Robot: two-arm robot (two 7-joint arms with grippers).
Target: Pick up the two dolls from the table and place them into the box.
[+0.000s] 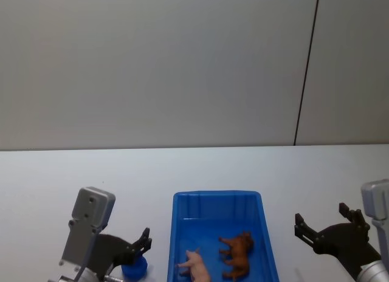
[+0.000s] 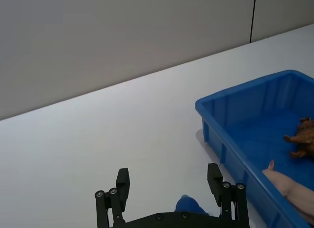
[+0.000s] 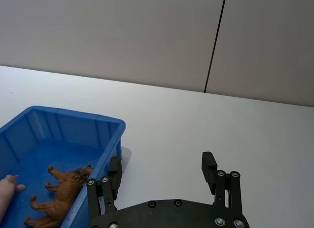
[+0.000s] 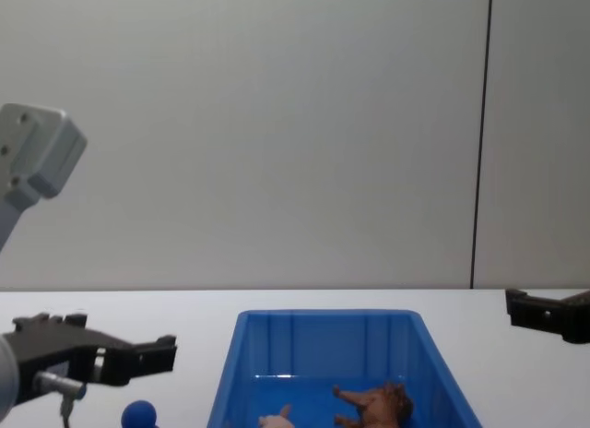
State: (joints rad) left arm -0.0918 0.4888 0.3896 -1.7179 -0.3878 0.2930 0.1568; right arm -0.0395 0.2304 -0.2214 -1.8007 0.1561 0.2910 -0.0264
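The blue box [image 1: 217, 195] stands on the white table [image 1: 55, 172] between my two arms. Both dolls lie inside it: the brown shaggy doll [image 1: 237, 253] toward the right wall and the pale pink doll [image 1: 197, 267] to its left. In the right wrist view the brown doll [image 3: 59, 193] rests against the box wall [image 3: 73, 116]. My left gripper [image 1: 143, 242] hovers left of the box, open and holding nothing. My right gripper [image 1: 321, 216] hangs to the right of the box, also open and holding nothing.
A small round blue object [image 1: 135, 268] sits on the table just under my left gripper, close to the box's left wall. A grey wall with a dark vertical seam [image 1: 307, 69] rises behind the table's far edge.
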